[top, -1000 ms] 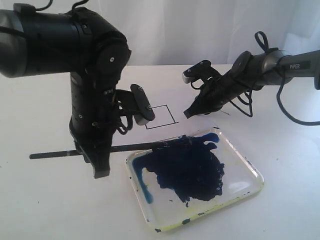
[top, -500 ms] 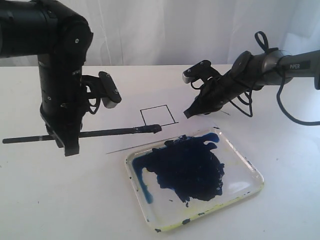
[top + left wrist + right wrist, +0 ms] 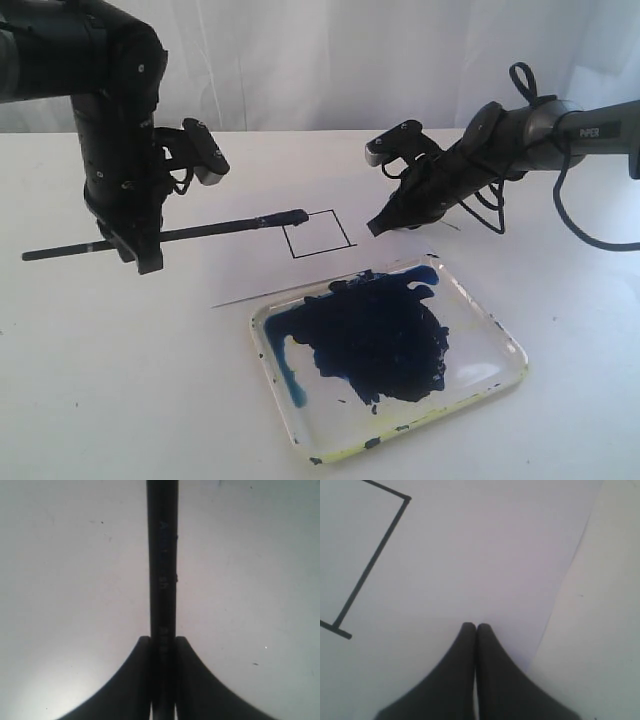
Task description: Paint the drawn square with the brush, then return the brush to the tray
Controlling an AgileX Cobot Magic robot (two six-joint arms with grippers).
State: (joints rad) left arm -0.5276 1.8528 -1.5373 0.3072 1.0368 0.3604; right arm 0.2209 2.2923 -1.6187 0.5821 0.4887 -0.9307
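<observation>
My left gripper is shut on the brush, a long black stick held level above the table. Its dark tip hangs over the left edge of the drawn square, whose inside is white. In the left wrist view the brush runs straight out from between the shut fingers of the left gripper. My right gripper is shut on nothing, its tips held above the white paper just right of the square. The right wrist view shows the right gripper and the square's outline. The tray lies in front of the paper.
A big dark blue paint blob fills most of the tray. The white paper sheet lies on the white table, its near edge slightly lifted beside the tray. Cables trail from the right arm.
My left arm has carried the brush from above the tray's paint back and left. Its tip now hangs over the square's left edge. The right arm has not moved.
</observation>
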